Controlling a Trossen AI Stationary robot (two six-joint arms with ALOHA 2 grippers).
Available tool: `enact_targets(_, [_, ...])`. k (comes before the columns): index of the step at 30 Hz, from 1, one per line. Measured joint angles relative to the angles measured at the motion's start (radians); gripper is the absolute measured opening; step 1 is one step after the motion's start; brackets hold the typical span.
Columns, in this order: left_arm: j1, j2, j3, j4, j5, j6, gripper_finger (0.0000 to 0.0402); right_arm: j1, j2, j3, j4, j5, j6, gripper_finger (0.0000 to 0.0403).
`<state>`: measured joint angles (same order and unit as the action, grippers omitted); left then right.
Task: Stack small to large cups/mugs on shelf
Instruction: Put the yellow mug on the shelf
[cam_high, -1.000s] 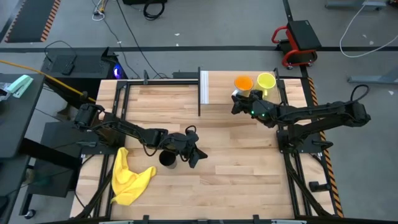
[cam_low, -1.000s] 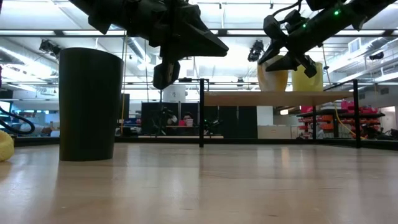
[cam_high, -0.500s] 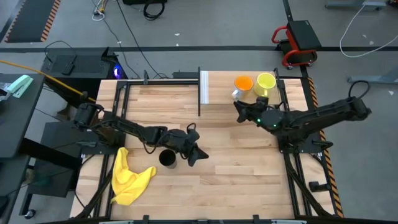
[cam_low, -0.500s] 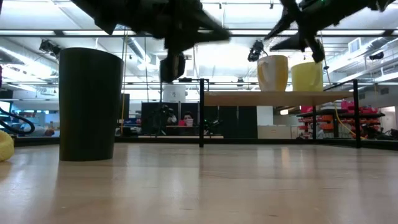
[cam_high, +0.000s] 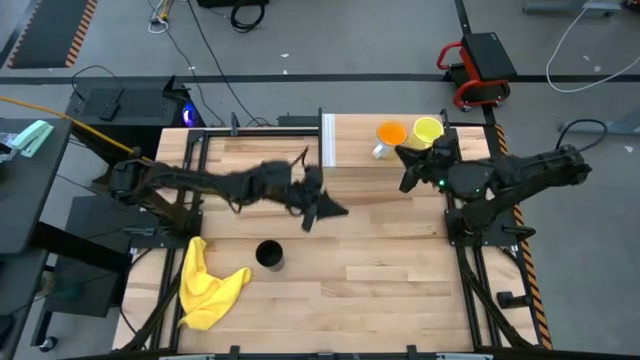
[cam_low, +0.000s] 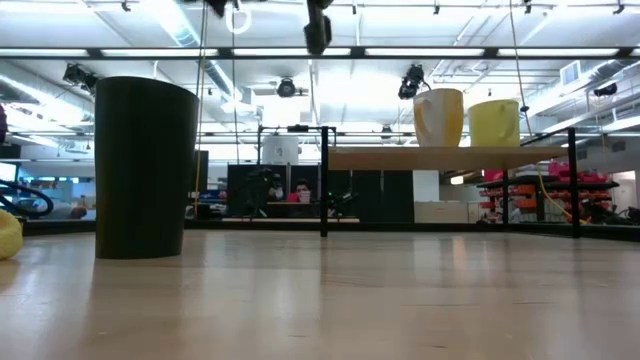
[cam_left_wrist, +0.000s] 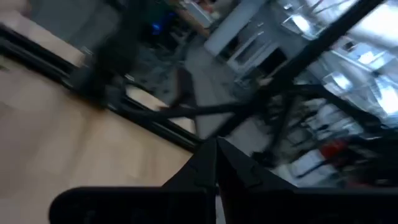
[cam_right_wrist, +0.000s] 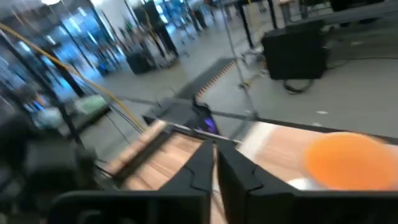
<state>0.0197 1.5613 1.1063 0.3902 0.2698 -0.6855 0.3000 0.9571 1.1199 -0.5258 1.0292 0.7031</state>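
Note:
The black cup (cam_high: 268, 255) (cam_low: 145, 165) stands upright on its base on the tabletop, near the left. The orange mug (cam_high: 391, 134) (cam_low: 438, 118) (cam_right_wrist: 348, 160) and the yellow-green mug (cam_high: 428, 130) (cam_low: 495, 122) stand side by side on the shelf (cam_high: 355, 145) (cam_low: 450, 157) at the far right. My left gripper (cam_high: 335, 208) (cam_left_wrist: 216, 152) hovers shut over the table's middle, away from the black cup. My right gripper (cam_high: 405, 160) (cam_right_wrist: 214, 152) is shut just in front of the shelf, near the orange mug, touching nothing.
A crumpled yellow cloth (cam_high: 205, 285) lies at the table's near left corner. The shelf's white end panel (cam_high: 327, 140) and a black post (cam_low: 323, 180) stand at the shelf's left end. Bare wood lies between the black cup and the shelf.
My left gripper has risen from beside the black cup and swung toward the far edge and the right, out of the low view. My right gripper has drawn back from the orange mug toward the right, and the mug stands beside the yellow-green mug on the shelf.

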Motion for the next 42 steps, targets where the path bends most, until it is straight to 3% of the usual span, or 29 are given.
enact_targets(7, [0.156,0.018,0.359,-0.505,-0.080,0.276,0.0015,-0.015,0.062,0.226,-0.433,0.002,0.056,0.0013])
enact_targets(12, [0.258,0.064,0.513,-0.672,-0.147,0.298,0.0019,-0.054,0.070,0.287,-0.666,-0.010,0.142,0.0007])
enact_targets(16, [0.308,0.142,0.573,-0.712,-0.149,0.288,0.0017,-0.136,0.070,0.307,-0.810,-0.090,0.243,0.0006])
enact_targets(26, [0.350,0.384,0.744,-0.724,-0.012,0.254,0.0020,-0.403,0.071,0.297,-0.798,-0.351,0.143,0.0003])
enact_targets(36, [0.359,0.419,0.781,-0.799,0.009,0.357,0.0014,-0.605,0.190,0.296,-0.724,-0.608,0.035,0.0001])
enact_targets(42, [0.365,0.421,0.781,-0.858,0.004,0.383,0.0024,-0.634,0.237,0.296,-0.745,-0.627,0.029,0.0000])
